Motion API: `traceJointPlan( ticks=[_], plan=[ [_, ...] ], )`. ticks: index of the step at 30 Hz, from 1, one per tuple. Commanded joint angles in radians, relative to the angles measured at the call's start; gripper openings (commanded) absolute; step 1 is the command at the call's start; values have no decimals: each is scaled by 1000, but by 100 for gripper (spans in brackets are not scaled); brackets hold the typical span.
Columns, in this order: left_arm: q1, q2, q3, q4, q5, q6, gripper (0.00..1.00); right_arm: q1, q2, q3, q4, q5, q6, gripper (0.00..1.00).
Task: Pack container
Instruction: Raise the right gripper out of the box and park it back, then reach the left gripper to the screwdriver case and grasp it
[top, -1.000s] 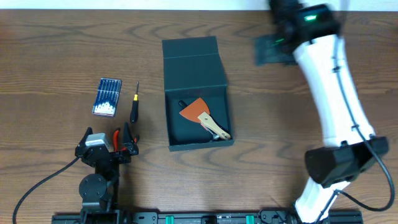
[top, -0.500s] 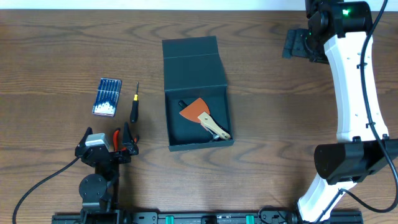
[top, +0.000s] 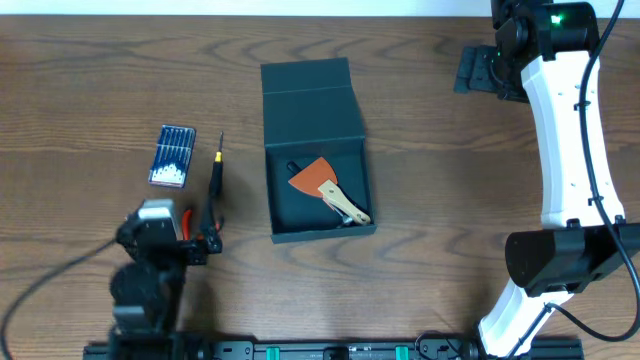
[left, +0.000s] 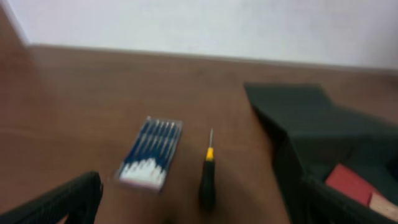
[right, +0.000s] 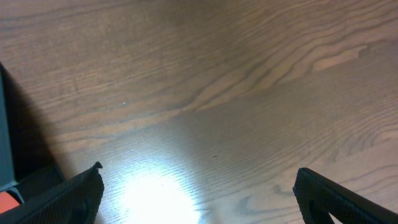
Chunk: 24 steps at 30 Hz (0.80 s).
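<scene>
The container (top: 318, 205) sits near the middle of the table (top: 100, 80), a dark square box standing open. Its flap lid (top: 305, 95) is folded back toward the far edge. Inside lies 1 scraper (top: 322, 186) with an orange blade and a pale wooden handle, set at a slant with the handle toward the box's near right corner.

To the left of the box, well apart from it, a black-handled screwdriver (top: 214, 172) with a yellow collar lies with its tip pointing to the far side. Just beside it, further left, is a blue case (top: 172, 155) of white-tipped bits.

The left gripper (left: 199, 190) is at the near left of the table, just short of the screwdriver's handle. Its 2 fingers are spread wide with nothing between them. From its wrist camera the screwdriver lies straight ahead, the case to the left and the box to the right. The overhead view of this arm is blurred.

The right gripper (right: 198, 180) is far off at the back right corner, well away from the box. Its fingers are also spread apart over bare wood, holding nothing.
</scene>
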Motion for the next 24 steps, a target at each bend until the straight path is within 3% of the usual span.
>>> traceJointPlan(
  ticks=[1,5,8,11,18,24],
  plan=[
    [5,230,213,-100,-12,115,98,-7,-3,14,1,14,13,99],
    [5,581,494,-319,-11,167,98,-7,-3,14,1,14,13,99],
    [5,776,663,-459,-11,246,99,-7,-3,14,1,14,13,99],
    [5,928,794,-525,-3,244,98,-7,-3,14,1,14,13,99],
    [6,1026,824,-488,-8,275,99,-7,-3,14,1,14,13,99],
    [66,1075,826,-447,-117,290,99,-7,-3,14,1,14,13,99]
  ],
)
